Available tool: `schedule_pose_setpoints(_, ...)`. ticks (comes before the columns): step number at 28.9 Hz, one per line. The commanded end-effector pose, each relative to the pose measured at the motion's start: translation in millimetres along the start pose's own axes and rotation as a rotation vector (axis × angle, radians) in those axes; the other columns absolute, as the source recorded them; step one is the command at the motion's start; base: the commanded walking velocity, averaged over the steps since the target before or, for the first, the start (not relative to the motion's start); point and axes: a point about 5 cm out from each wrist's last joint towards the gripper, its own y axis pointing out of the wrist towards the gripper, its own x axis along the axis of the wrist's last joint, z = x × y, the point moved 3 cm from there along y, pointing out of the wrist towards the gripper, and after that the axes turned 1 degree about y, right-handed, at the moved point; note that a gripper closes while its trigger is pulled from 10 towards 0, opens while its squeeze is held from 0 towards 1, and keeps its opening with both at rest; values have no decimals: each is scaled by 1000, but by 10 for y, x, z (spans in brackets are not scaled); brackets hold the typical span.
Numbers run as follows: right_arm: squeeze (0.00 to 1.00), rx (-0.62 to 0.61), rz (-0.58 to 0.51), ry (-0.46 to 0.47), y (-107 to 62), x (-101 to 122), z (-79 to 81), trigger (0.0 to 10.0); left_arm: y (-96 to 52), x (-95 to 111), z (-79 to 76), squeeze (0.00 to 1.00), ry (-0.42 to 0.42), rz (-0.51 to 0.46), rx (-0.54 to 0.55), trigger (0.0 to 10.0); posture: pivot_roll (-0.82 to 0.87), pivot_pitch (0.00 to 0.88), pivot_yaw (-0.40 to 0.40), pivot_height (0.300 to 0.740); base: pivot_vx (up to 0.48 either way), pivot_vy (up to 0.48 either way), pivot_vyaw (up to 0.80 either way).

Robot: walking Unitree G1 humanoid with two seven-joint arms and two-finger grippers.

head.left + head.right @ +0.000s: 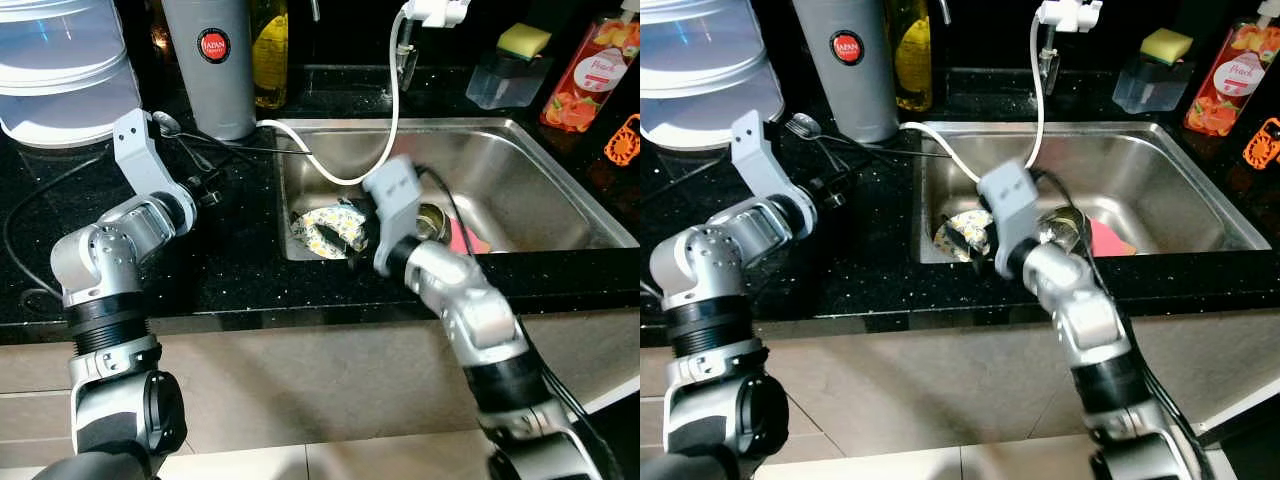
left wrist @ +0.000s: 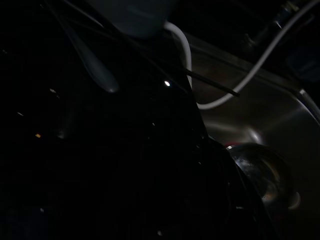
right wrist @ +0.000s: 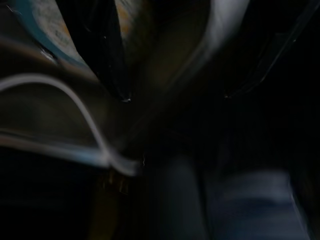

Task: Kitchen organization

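A white plate with yellow print (image 1: pixel 325 228) lies in the left part of the steel sink (image 1: pixel 540 190). My right gripper (image 1: pixel 354 232) reaches down into the sink and sits right at this plate; the blurred right wrist view shows the plate (image 3: pixel 45 25) close by. A metal cup (image 1: pixel 432 220) and a pink item (image 1: pixel 466 238) lie just right of it. My left gripper (image 1: pixel 207 187) hovers over the black counter left of the sink, near a spoon (image 1: pixel 165 123) and a thin black stick (image 1: pixel 250 150).
A white hose (image 1: pixel 392 110) loops from the tap into the sink. Behind stand a grey flask with a red label (image 1: pixel 212 60), an oil bottle (image 1: pixel 270 50), a sponge holder (image 1: pixel 510 65) and an orange soap bottle (image 1: pixel 590 75). A white container (image 1: pixel 60 70) stands at the back left.
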Motion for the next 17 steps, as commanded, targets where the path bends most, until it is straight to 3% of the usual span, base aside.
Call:
schedule_pose_setpoints(1,0,-79,-86,188,-28,172,-191,10000,-39,54,99,0,63,-31,57,10000,185,23,-40,740,0,0,0)
schedule_pose_setpoints(2,0,-79,-86,188,-28,172,-191,10000,-39,54,99,0,63,-31,57,10000,185,23,-40,740,0,0,0)
schedule_pose_setpoints(4,0,-133,-181,315,-29,338,-323,10000,-39,111,154,0,88,-61,94,10000,185,22,-39,740,0,0,0)
schedule_pose_setpoints(8,0,-163,-219,348,-40,396,-393,10000,-37,151,198,0,103,-80,121,10000,186,21,-39,740,0,0,0)
schedule_pose_setpoints(10,0,-187,-233,346,-50,420,-437,10000,-40,193,241,0,129,-100,148,10000,185,20,-37,740,0,0,0)
schedule_pose_setpoints(13,0,-250,-212,193,-74,359,-441,10000,-58,331,449,0,210,-156,261,10000,183,21,-37,740,0,0,0)
schedule_pose_setpoints(17,0,-261,-201,181,-73,309,-369,10000,-31,333,570,0,262,-135,285,10000,181,28,-37,740,0,0,0)
